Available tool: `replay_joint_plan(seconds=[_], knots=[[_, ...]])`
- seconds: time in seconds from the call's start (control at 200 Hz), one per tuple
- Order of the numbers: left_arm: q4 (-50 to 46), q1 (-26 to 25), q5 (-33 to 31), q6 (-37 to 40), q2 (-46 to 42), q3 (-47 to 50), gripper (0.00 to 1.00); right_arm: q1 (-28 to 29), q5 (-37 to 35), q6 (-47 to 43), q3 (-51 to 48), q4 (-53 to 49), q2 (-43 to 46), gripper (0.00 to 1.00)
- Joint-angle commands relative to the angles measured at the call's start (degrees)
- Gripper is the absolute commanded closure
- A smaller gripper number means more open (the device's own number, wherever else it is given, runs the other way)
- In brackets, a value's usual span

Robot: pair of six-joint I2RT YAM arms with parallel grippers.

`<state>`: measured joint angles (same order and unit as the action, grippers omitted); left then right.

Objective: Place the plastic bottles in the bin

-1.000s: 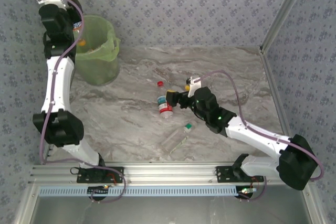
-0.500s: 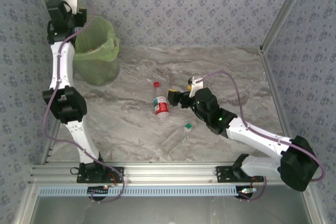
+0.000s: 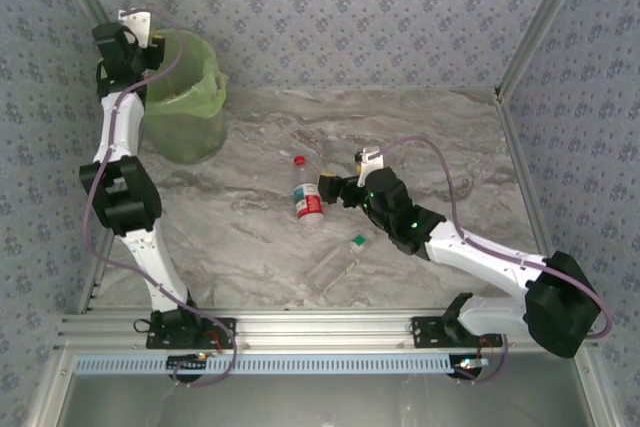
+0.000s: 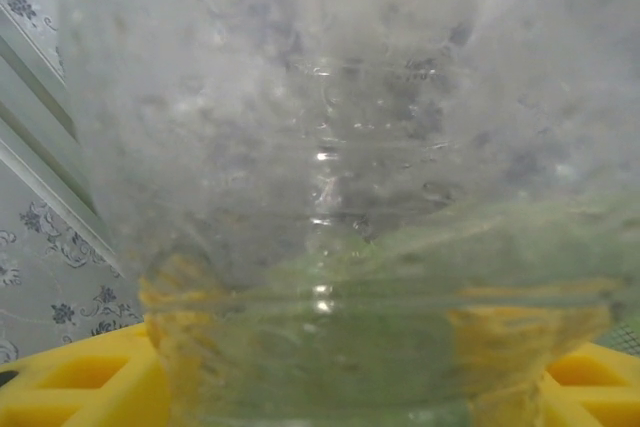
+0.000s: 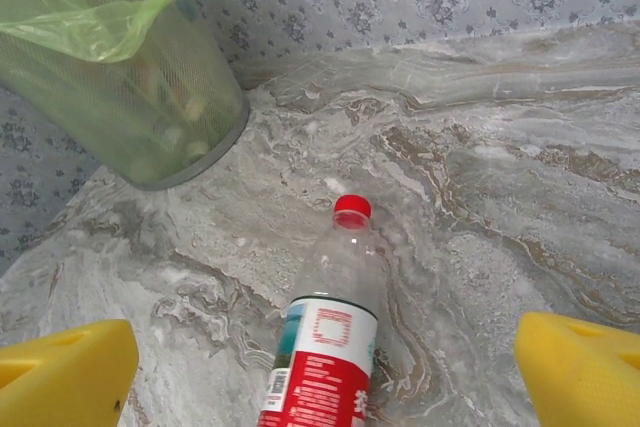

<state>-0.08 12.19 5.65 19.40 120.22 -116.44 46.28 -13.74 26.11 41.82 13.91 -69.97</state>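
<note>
A clear plastic bottle (image 4: 330, 147) sits blurred right against the left wrist camera, between the yellow fingers (image 4: 70, 377); whether they still press it is unclear. My left gripper (image 3: 137, 35) hangs at the left rim of the light-green bin (image 3: 190, 97), which is also in the right wrist view (image 5: 120, 97). A red-labelled, red-capped bottle (image 3: 307, 195) lies on the table. My right gripper (image 3: 326, 189) is open just to its right, its fingers higher than the bottle. A clear green-capped bottle (image 3: 335, 262) lies nearer the arms.
The marble table (image 3: 430, 137) is enclosed by patterned walls with metal posts (image 3: 530, 27) at the back right. The bin stands in the back left corner, with several bottles showing through its mesh.
My left arm swung from high at the far left to the bin's rim with the clear bottle. The red-labelled bottle shifted slightly left, and the right gripper stayed almost still.
</note>
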Motion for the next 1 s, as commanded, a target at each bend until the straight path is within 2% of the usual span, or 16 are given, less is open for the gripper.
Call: replay_joint_plan(seconds=[0.0,0.16,0.295,0.53,0.994], knots=[[1.0,1.3,2.2,-1.7,-1.0,-2.8,0.16,0.5,-0.3,0.9,1.7,-0.4,-0.9,0.01],[-1.8,1.3,3.9,-6.1,-1.9,-6.6,0.14,0.7,0.0,0.9,1.7,-0.6,-1.0,0.01],[-3.1,1.3,5.3,-10.4,-2.6,-8.7,0.02,1.0,-0.1,0.8,1.5,-0.9,-0.7,0.01],[-5.1,1.2,4.9,-14.1,-4.2,-8.7,0.01,1.0,-0.7,0.8,0.7,-0.8,0.1,0.01],[-17.7,-2.7,-4.1,-23.2,-8.6,-8.0,0.01,1.0,-2.1,1.1,0.0,-4.2,0.9,0.01]])
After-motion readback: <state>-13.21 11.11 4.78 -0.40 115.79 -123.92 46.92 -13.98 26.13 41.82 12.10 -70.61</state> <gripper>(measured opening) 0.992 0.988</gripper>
